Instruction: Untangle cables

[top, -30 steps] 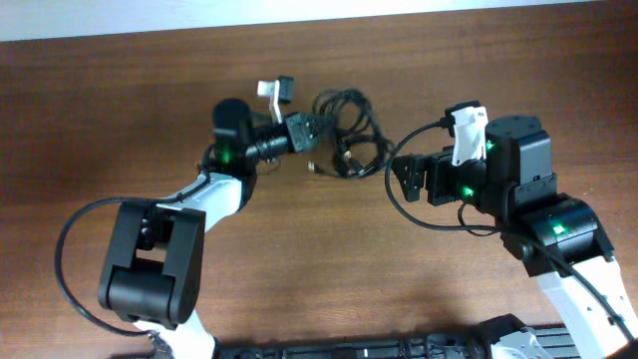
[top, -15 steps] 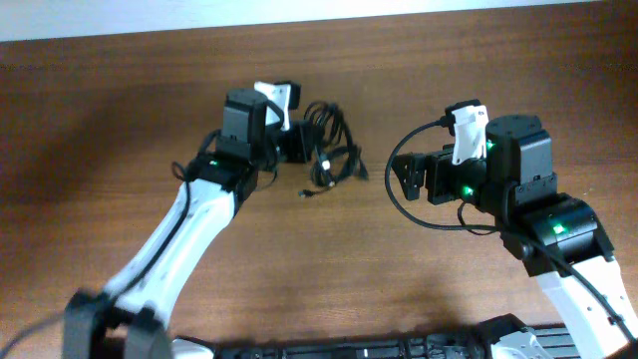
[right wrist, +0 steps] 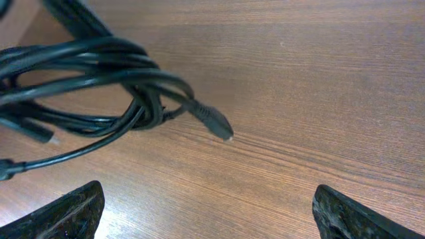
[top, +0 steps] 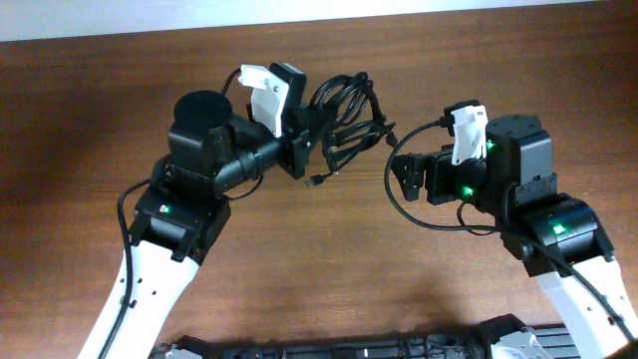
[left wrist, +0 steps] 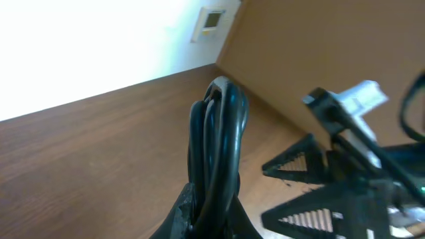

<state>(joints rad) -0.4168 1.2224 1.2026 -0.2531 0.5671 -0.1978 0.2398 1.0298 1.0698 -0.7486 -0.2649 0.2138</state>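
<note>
Left end effector (top: 302,145) pinches the cables (top: 351,112); right end effector (top: 406,179) stands spread and empty nearby. Judged risk: pulling a wrong strand could tighten the knot.

The overhead view is evenly and fairly brightly lit. The table (top: 329,269) has a dimmer patch at 10 o'clock, and a pale strip at 12 o'clock is washed out. In the left wrist view a blown-out white area fills 10 o'clock, the close-up cables (left wrist: 216,133) carry soft highlights, and the right arm (left wrist: 372,159) at 4 o'clock is blurred. The right wrist view is sharp, with crisp wood grain and a gentle shadow under the cables.
</note>
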